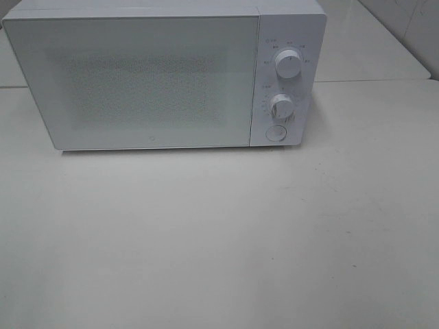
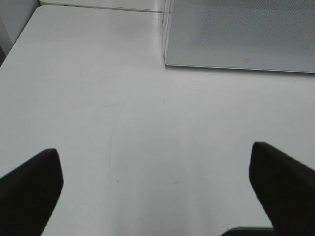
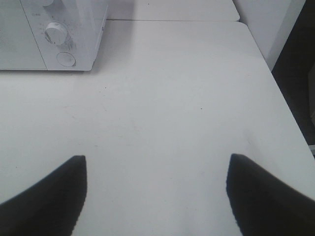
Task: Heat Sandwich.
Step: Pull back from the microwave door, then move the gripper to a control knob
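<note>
The sandwich is out of view in every frame. A white microwave [image 1: 164, 75] stands at the back of the white table [image 1: 219, 240] with its door shut. It has two knobs [image 1: 289, 63] and a round button [image 1: 276, 133] on its right panel. In the left wrist view my left gripper [image 2: 156, 189] stands open over bare table, with the microwave's door [image 2: 241, 34] beyond it. My right gripper [image 3: 156, 191] is open too, nothing between its dark fingers [image 3: 256, 194]; the microwave's knob panel [image 3: 61, 37] lies off to one side. Neither gripper shows in the exterior high view.
A second white table [image 1: 370, 48] joins behind the microwave on the right. In the right wrist view the table's edge [image 3: 288, 113] drops off to a dark floor. A white wall panel [image 3: 268, 24] stands beyond that corner.
</note>
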{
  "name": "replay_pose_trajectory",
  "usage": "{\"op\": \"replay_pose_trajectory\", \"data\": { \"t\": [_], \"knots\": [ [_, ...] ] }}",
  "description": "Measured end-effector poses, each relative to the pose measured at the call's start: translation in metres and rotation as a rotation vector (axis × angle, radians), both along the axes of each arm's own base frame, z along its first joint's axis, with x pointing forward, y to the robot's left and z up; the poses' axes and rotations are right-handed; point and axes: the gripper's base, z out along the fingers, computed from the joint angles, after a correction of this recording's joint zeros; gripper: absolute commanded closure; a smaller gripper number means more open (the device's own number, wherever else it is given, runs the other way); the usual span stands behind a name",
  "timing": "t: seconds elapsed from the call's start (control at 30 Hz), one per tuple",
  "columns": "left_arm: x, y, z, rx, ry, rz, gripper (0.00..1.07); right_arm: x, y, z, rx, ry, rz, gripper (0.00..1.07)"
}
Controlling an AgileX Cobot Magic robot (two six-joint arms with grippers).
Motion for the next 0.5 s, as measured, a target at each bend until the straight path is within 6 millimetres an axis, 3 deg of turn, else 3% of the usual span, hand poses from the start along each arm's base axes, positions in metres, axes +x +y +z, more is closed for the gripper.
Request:
{"op": "replay_pose_trajectory", "data": {
  "t": [0.5],
  "knots": [
    [0.0000, 0.0000, 0.0000, 0.000, 0.000, 0.000, 0.10, 0.0000, 0.0000, 0.0000, 0.000, 0.000, 0.000, 0.31]
  ]
}}
